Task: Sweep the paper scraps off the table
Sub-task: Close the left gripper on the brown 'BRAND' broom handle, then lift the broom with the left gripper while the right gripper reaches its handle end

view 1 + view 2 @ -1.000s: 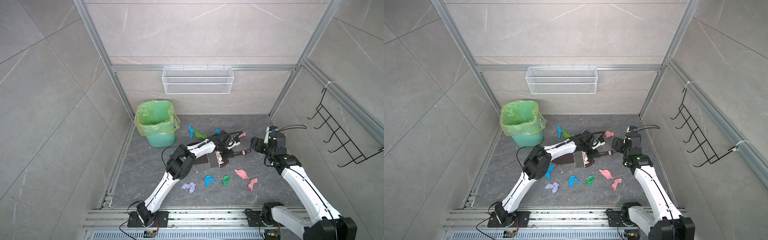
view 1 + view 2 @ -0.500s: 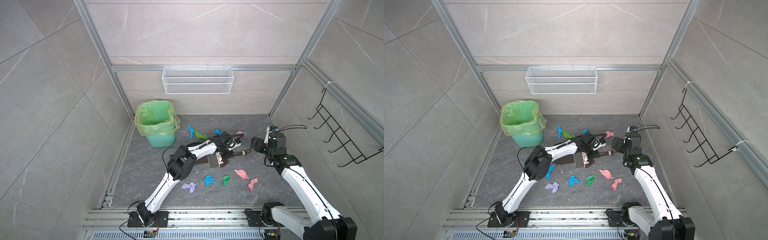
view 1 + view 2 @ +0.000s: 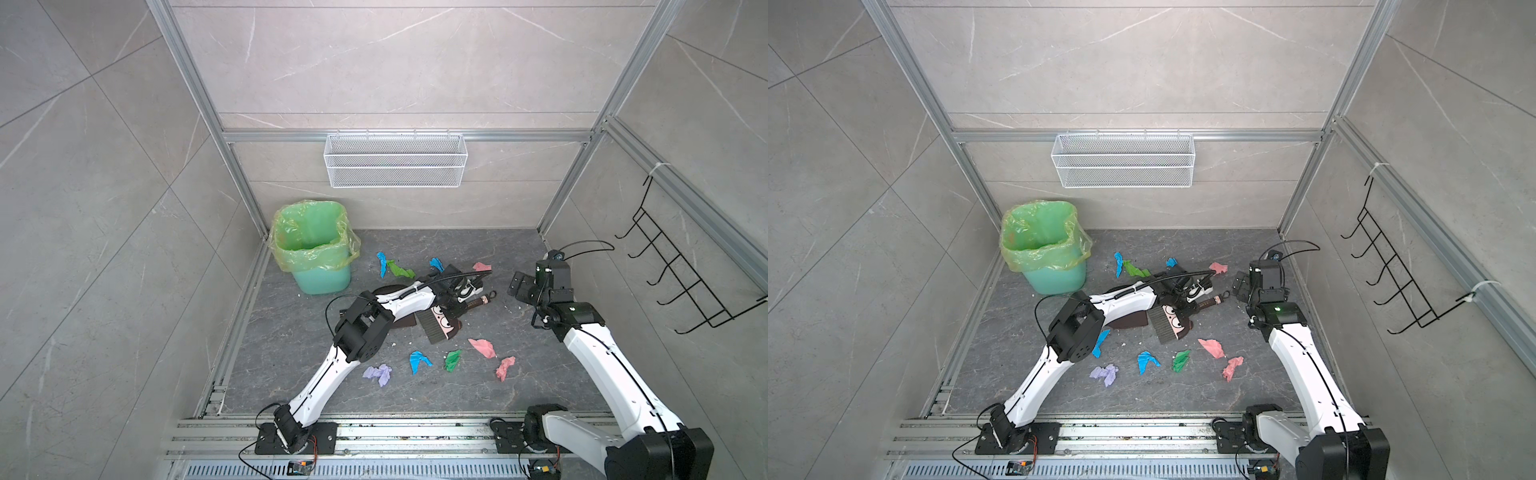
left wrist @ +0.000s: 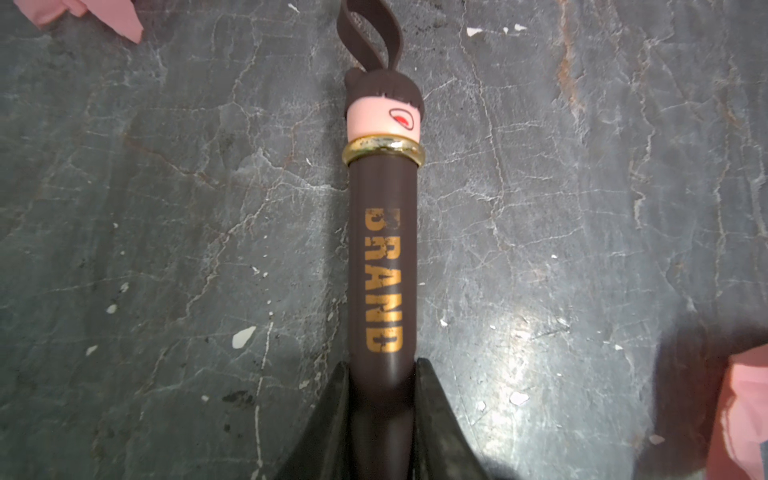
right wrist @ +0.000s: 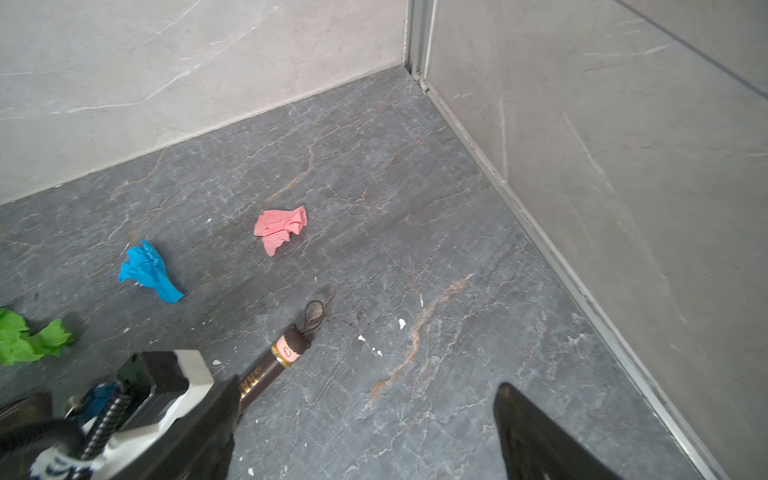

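Observation:
Several paper scraps lie on the dark table (image 3: 291,340): blue (image 3: 381,262) and green (image 3: 400,270) ones at the back, pink (image 3: 482,347), green (image 3: 453,359), blue (image 3: 419,361) and lavender (image 3: 378,375) ones in front. A brush lies at mid-table, with its cartoon-face head (image 3: 440,326) and brown handle (image 4: 382,249). My left gripper (image 4: 382,365) is shut on that handle, as both top views (image 3: 1187,305) show. To the right of the handle's end, my right gripper (image 5: 370,386) stands open and empty over bare table (image 3: 521,289).
A green-lined bin (image 3: 316,249) stands at the back left corner. A dark brown dustpan (image 3: 1129,322) lies partly under my left arm. A wire basket (image 3: 395,160) hangs on the back wall and a hook rack (image 3: 681,274) on the right wall.
My left gripper's jaws have closed on the brush handle. My right arm has moved slightly to the right, and the scraps lie where they were.

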Robot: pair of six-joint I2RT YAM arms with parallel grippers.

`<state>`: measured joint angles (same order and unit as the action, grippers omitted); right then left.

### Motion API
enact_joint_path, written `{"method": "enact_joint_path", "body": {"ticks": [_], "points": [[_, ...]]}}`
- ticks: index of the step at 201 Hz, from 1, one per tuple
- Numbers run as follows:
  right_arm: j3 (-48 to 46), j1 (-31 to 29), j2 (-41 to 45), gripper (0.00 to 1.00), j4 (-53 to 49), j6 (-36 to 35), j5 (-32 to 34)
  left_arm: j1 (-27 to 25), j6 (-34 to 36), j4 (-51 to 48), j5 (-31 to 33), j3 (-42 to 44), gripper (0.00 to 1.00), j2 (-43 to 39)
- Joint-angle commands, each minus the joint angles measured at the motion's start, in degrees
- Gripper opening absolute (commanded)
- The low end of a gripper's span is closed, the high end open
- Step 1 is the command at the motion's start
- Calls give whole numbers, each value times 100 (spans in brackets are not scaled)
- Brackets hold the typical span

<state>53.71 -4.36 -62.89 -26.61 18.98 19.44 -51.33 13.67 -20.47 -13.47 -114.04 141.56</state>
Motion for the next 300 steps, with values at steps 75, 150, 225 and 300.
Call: {"method": "enact_joint_path", "body": {"ticks": [75, 150, 225, 300], "points": [[593, -6, -294, 91, -864, 150, 467, -68, 47, 270, -124, 610, 0, -1170], [1411, -21, -613, 91, -1674, -44, -807, -70, 289, 620, -528, 1120, 0, -2000], [2255, -11, -716, 90, -2607, -371, -2385, 100, 939, 664, -1643, 1951, 0, -2921], [2452, -12, -875, 85, -3376, -745, -4406, 416, 1330, 861, -2274, 2956, 0, -3854]]}}
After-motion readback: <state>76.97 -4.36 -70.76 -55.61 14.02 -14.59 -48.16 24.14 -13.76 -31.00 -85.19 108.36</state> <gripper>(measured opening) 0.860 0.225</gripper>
